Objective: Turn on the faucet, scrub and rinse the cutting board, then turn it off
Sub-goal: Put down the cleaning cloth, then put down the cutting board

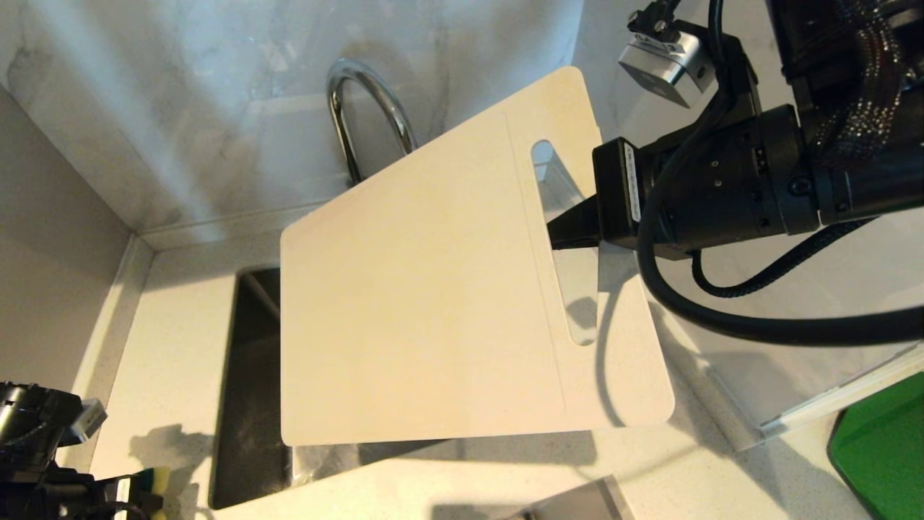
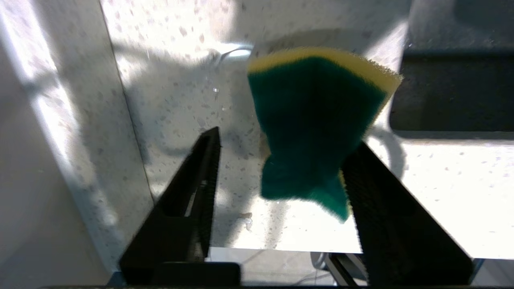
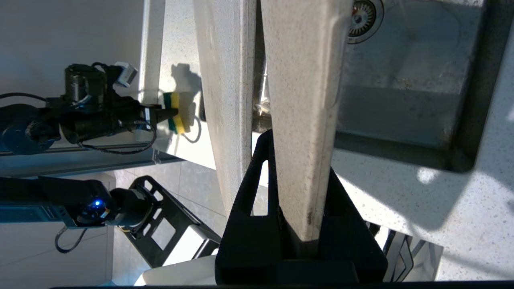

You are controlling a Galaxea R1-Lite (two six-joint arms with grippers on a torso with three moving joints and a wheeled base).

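The cutting board (image 1: 433, 289) is held in the air over the sink (image 1: 249, 390), its broad face turned up toward the head camera. Its long axis runs from the slot-handle end, beside the right gripper (image 1: 570, 227), across the basin. The board is a thin off-white rectangle with rounded corners; its edge is seen clamped between the narrow jaws of the right gripper (image 3: 299, 200). Behind the board the arched chrome faucet (image 1: 364, 108) rises, partly hidden. The sink is set in a pale speckled countertop (image 1: 173, 347) backed by marbled wall panels. Left of the sink, the left gripper (image 2: 281, 188) hangs over the counter, jaws spread wide, a green-and-yellow sponge (image 2: 317, 120) resting against one finger.
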